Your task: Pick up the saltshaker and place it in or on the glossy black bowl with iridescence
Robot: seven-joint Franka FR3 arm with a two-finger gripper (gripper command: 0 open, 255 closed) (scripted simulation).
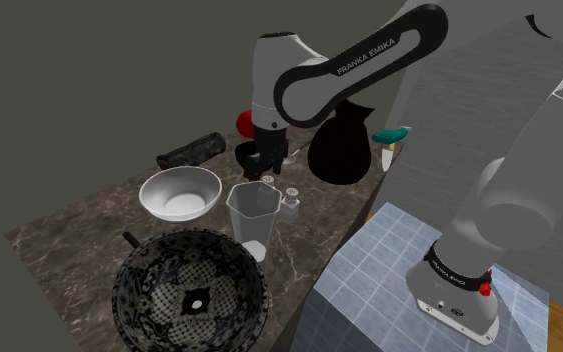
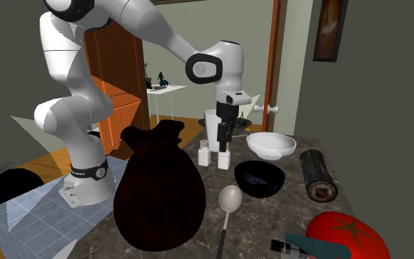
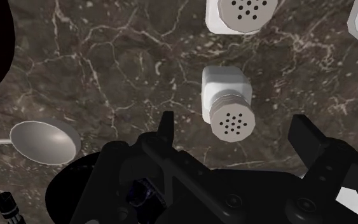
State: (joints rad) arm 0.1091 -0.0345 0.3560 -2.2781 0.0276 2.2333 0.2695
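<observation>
The gripper (image 2: 223,138) hangs open above the dark marbled counter (image 3: 107,76), holding nothing. In the wrist view its two fingers (image 3: 166,130) stand wide on either side of the white saltshaker (image 3: 227,95) without touching it. The shaker stands upright on the counter, directly beneath the hand, with its perforated cap facing up.

The crowding is what worries me. A second shaker (image 3: 241,14) stands just beside the first, and the clear measuring cup (image 1: 251,212) is near both. If the hand drops a little off line, I think a finger could land on the neighbour or knock it over. The cap is narrower than the square body, so a grip taken too high might catch only the cap, and the shaker could twist or slip out.

The carry has its own hazards. The glossy black bowl (image 2: 259,179) sits close by, with a spoon (image 2: 229,199) near its rim and the white bowl (image 2: 270,145) behind it. A low sweep could clip the rim. The large patterned colander (image 1: 189,290) is also dark and could be mistaken for the goal. A drop from too high might tip the shaker out of the shallow bowl.
</observation>
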